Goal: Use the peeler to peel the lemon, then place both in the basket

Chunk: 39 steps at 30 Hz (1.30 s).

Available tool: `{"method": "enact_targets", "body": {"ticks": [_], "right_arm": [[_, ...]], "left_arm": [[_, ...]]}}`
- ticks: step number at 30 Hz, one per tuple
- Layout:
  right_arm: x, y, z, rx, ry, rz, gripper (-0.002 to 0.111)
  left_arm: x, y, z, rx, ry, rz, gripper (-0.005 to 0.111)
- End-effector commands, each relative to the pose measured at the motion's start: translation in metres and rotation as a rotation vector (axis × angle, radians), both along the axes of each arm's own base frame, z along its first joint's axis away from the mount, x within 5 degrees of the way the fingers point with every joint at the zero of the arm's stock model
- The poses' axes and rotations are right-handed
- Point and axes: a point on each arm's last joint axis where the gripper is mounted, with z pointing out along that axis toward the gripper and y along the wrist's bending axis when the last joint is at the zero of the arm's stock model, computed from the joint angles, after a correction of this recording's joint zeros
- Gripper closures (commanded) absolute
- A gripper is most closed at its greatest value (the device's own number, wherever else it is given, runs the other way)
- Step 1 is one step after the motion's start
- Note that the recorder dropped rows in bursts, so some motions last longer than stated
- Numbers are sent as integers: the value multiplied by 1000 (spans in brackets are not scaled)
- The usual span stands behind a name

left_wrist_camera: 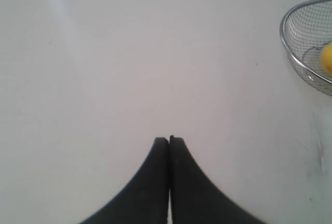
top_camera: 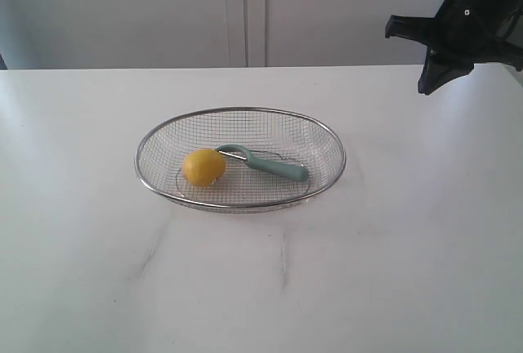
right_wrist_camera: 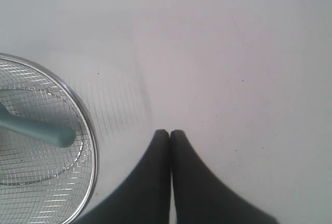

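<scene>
Counter (top_camera: 368, 271): white, faintly streaked.

Basket (top_camera: 245, 207): silver wire mesh, oval, shallow, thick metal rim. It stands roughly midway between the counter's left and right edges, well in from the far edge.

Lemon (top_camera: 203, 167): inside the basket, on the mesh floor at the end toward the counter's left edge. Round and yellow, with no sticker on the side the exterior view shows.

Peeler (top_camera: 274, 167): also inside the basket, lying flat just beside the lemon. The looped metal blade head is at the lemon's side; whether they touch, I cannot tell. The teal-green handle runs toward the counter's right edge.

Left hand (left_wrist_camera: 169, 140): fingers pressed together and holding nothing, over bare counter. Its wrist view catches part of the basket rim (left_wrist_camera: 284, 37) at the picture's border, with a sliver of the lemon (left_wrist_camera: 327, 58) behind the mesh. The hand is well apart from the basket.

Right hand (right_wrist_camera: 170, 133): fingers together with only a thin seam between them, nothing held. It is over bare counter just outside the basket rim (right_wrist_camera: 83, 110). The end of the peeler handle (right_wrist_camera: 36, 129) shows inside the mesh.

Right arm (top_camera: 466, 18): raised above the counter's far right corner, clear of the basket.

Both task items lie in the basket.
</scene>
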Motion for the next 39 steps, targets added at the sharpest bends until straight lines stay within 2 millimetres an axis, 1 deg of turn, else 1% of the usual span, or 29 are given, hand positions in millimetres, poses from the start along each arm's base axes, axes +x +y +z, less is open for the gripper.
{"method": "enact_targets", "body": {"ticks": [1, 14, 23, 30, 39], "right_arm": [[-1, -3, 6, -5, -24, -9, 108], [0, -3, 6, -5, -27, -9, 108], [0, -3, 6, -5, -27, -9, 108], [0, -3, 6, -5, -27, -9, 108], [0, -3, 6, -5, -27, -9, 108]], "left_arm": [[-9, 2, -5, 11, -27, 38, 107], [-24, 4, -27, 48, -68, 62, 107], [-33, 3, -50, 52, -111, 63, 107], [-32, 3, -67, 45, -61, 63, 107], [-32, 3, -77, 43, -26, 62, 107]]}}
